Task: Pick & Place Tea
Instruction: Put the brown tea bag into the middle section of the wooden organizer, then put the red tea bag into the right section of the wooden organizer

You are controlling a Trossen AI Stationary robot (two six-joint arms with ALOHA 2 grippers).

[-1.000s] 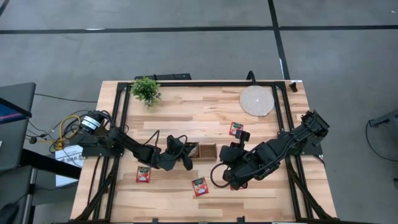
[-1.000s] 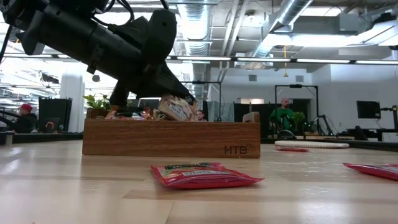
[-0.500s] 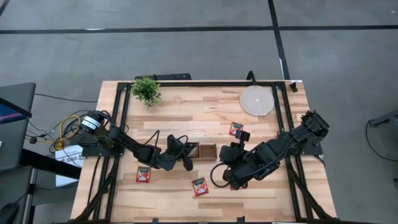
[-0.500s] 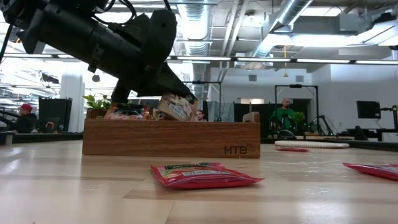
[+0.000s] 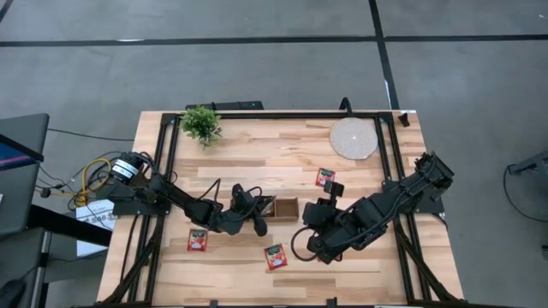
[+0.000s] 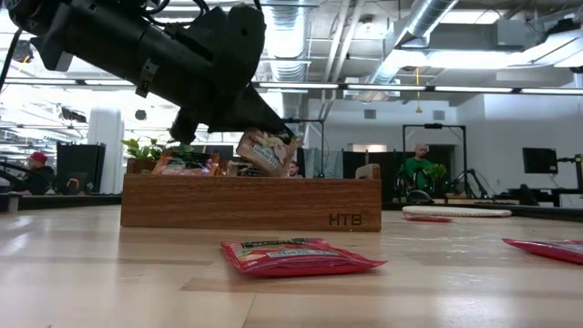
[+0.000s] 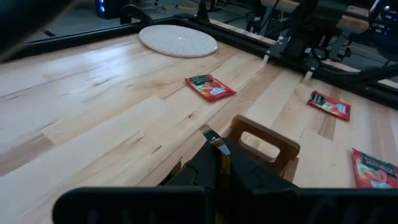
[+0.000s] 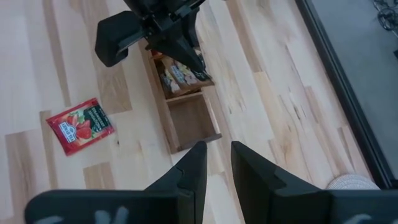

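A tea sachet (image 6: pixel 267 150), pale with green and red print, hangs tilted just above the middle of the wooden tray (image 6: pixel 250 202), pinched at its upper edge by the left gripper (image 6: pixel 264 130), whose fingers are closed flat on the packet. Held by the edge like that, the sachet can drop on end among the others, which looks like the reason for the tilt. More sachets (image 8: pixel 179 70) already stand packed in the tray's compartments on the left arm's side, while the end compartment towards the right arm is bare. Loose red ones lie flat on the table (image 5: pixel 282 158): one (image 5: pixel 275 256) in front of the tray, one (image 5: pixel 198 240) near the left arm, one (image 5: pixel 324 177) beyond the tray towards the round woven mat (image 5: pixel 354 139), and in the left wrist view a further one (image 7: pixel 330 104) by the frame. The right gripper (image 8: pixel 217 163) hovers high over the table near the tray's bare end, fingers partly apart with nothing between them, apparently waiting. A small potted plant (image 5: pixel 201 124) sits at the far corner.
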